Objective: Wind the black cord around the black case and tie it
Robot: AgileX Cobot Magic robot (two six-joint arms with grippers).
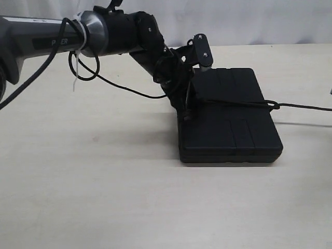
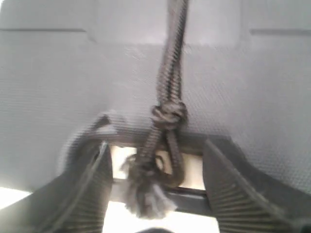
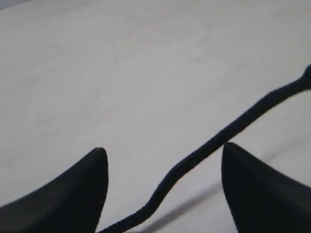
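The black case [image 1: 231,116] lies flat on the table. The black cord [image 1: 238,104] runs across its lid to a knot [image 1: 273,105] at the right edge, then trails off to the right. My left gripper [image 1: 185,110] is at the case's left edge, by the handle cutout. In the left wrist view this gripper [image 2: 159,138] is open, and the cord's small knot [image 2: 168,115] and frayed end [image 2: 146,199] hang loose between the fingers [image 2: 238,189]. My right gripper [image 3: 164,148] is open above the table, with the cord [image 3: 194,155] passing between its fingers, untouched. It is outside the exterior view.
The left arm [image 1: 104,33], with its loose cables [image 1: 114,85], reaches in from the upper left. Bare light table [image 1: 104,181] surrounds the case. A white backdrop [image 1: 233,21] stands behind the table.
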